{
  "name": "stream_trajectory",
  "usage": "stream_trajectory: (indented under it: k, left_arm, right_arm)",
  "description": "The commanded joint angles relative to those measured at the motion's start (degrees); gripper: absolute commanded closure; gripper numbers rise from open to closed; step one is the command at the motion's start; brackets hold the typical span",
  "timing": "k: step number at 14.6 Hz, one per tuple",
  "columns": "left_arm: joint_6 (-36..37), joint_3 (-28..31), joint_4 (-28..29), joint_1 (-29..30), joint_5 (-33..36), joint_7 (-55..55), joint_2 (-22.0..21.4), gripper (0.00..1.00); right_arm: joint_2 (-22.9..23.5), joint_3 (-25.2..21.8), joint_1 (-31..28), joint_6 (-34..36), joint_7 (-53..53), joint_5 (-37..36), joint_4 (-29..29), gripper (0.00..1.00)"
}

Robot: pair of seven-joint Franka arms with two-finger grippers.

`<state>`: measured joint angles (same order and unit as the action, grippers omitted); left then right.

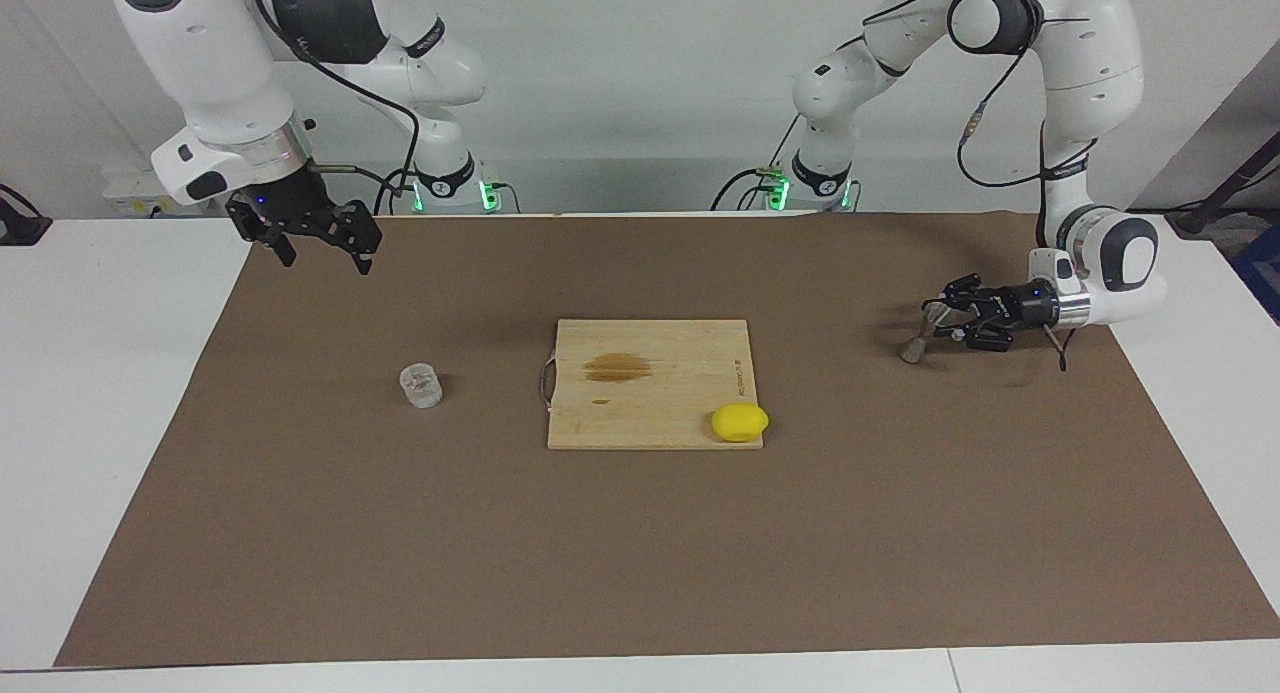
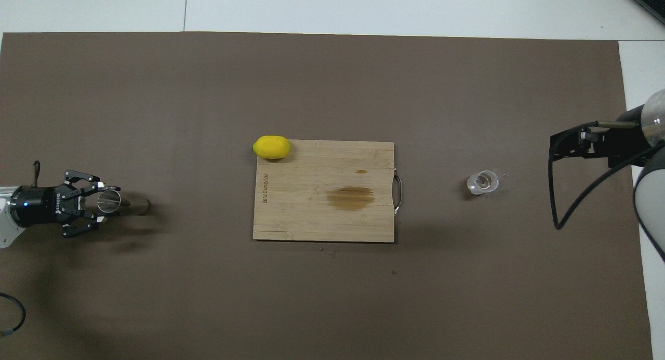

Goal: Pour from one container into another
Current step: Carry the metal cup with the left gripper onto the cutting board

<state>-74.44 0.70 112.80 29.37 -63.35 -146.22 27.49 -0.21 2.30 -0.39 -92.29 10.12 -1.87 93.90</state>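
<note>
Gripping jigger (image 1: 922, 335), left fingers (image 1: 950, 311).

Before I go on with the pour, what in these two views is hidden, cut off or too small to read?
- Clear cup: whether it holds anything; too small and transparent in both views.
- Jigger: left gripper is at it, tilted; grip contact unclear in facing view, fingers cover it in overhead view.
- Right gripper: waits raised; the overhead view's edge cuts off most of the arm.
- Cutting board: printed text too small.
- Lemon: underside hidden.
</note>
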Motion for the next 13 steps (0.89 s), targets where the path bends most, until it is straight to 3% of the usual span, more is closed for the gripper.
stream_trajectory:
  k: [1, 6, 10, 13]
  left_arm:
    - [0.0, 0.6, 1.8, -4.3, -4.5, 0.9, -2.4, 0.74]
    - [-0.9, 0.7, 3.5, -16.1, -12.5, 4.6, -4.8, 0.74]
    - [-10.8, 0.7, 10.2, -27.4, -22.9, 5.7, -9.6, 0.74]
    - [-17.5, 0.6, 12.3, -35.1, -28.0, 7.3, -12.5, 0.74]
  right_arm:
    - [-1.3, 0.2, -0.6, 0.0, -1.2, -0.6, 1.2, 0.00]
    - [-1.3, 0.2, -0.6, 0.0, -1.2, -0.6, 1.2, 0.00]
    - [-1.3, 0.2, -0.6, 0.0, -1.2, -0.7, 1.3, 0.00]
    - [-1.3, 0.2, -0.6, 0.0, -1.2, -0.7, 1.3, 0.00]
